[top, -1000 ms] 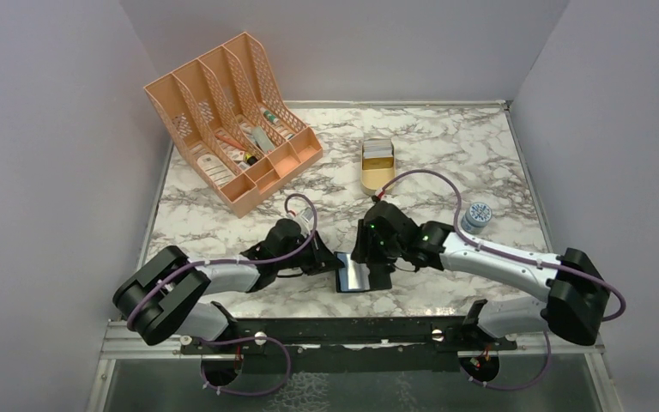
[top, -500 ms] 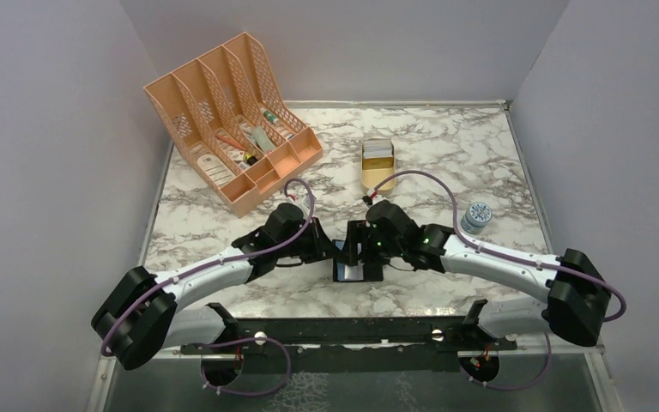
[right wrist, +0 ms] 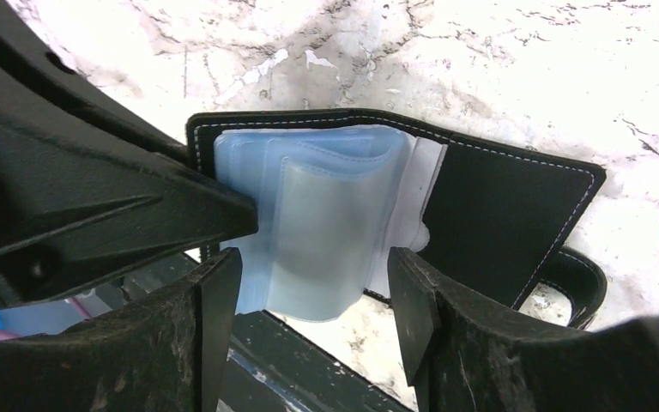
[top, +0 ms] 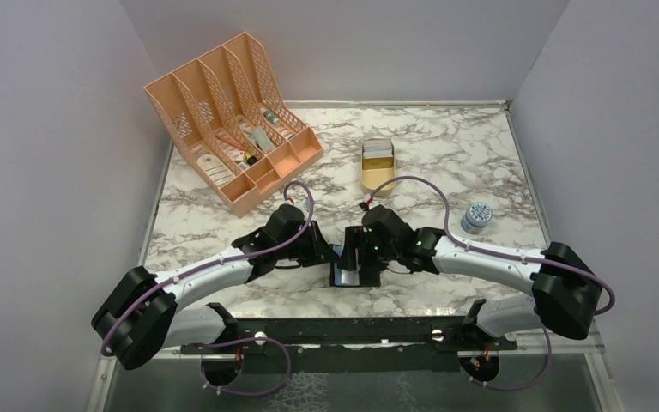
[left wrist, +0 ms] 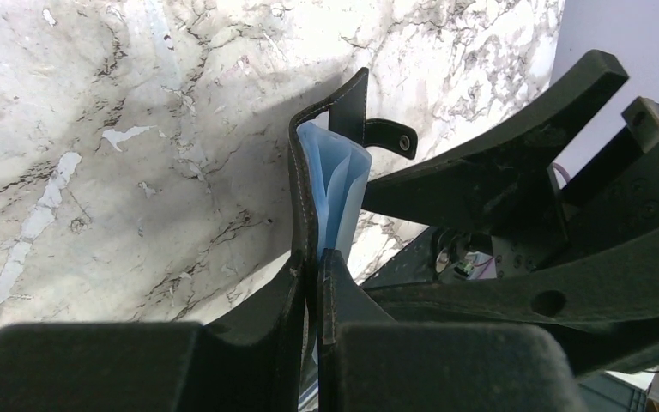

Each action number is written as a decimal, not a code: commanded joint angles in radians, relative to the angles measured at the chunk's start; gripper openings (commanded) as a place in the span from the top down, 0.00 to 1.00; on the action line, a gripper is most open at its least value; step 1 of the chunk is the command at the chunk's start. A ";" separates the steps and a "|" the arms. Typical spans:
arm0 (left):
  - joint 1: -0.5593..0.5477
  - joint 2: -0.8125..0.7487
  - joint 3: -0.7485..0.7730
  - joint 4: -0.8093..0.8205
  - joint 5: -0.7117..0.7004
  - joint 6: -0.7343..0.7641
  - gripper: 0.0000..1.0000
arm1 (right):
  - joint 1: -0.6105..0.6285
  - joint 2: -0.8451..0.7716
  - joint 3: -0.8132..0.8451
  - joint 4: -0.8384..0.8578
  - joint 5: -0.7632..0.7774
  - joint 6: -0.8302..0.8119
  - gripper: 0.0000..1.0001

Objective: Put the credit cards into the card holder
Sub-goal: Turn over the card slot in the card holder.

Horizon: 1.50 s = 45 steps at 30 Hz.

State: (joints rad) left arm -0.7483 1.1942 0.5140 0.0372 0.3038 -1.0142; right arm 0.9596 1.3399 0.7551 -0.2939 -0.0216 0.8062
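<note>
The card holder (top: 348, 269) is a black folding wallet held open near the table's front edge between the two arms. My left gripper (left wrist: 316, 266) is shut on the edge of its cover (left wrist: 302, 184), with the snap tab (left wrist: 388, 136) sticking out beyond. Pale blue plastic sleeves (right wrist: 326, 215) fan out of the card holder (right wrist: 502, 215). My right gripper (right wrist: 313, 292) stands open, its fingers on either side of the sleeves' lower end without pinching them. A whitish stack, apparently the credit cards (top: 378, 149), lies in the gold tin (top: 377, 177) farther back.
A peach desk organiser (top: 232, 120) with pens stands at the back left. A small round blue-grey jar (top: 478, 216) sits behind the right arm. The black mounting rail (top: 352, 330) runs along the near edge just below the card holder.
The right gripper has opened wider and shifted left over the card holder. The left arm has lifted slightly, and the holder has moved slightly left and away from the rail.
</note>
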 commanded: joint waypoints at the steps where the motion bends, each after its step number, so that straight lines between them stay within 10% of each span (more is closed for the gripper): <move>1: -0.004 -0.008 0.015 0.026 0.028 -0.002 1.00 | -0.004 0.028 -0.016 0.059 0.008 -0.006 0.35; 30: -0.003 0.038 0.121 -0.162 -0.012 0.052 1.00 | -0.004 -0.019 0.067 -0.449 0.401 0.134 0.41; 45: -0.003 0.093 0.195 -0.232 -0.030 0.079 1.00 | -0.004 -0.123 0.047 -0.077 0.074 0.069 0.53</move>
State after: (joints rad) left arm -0.7483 1.2812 0.6937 -0.2108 0.2939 -0.9428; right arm 0.9592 1.1645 0.7834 -0.4358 0.1120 0.8848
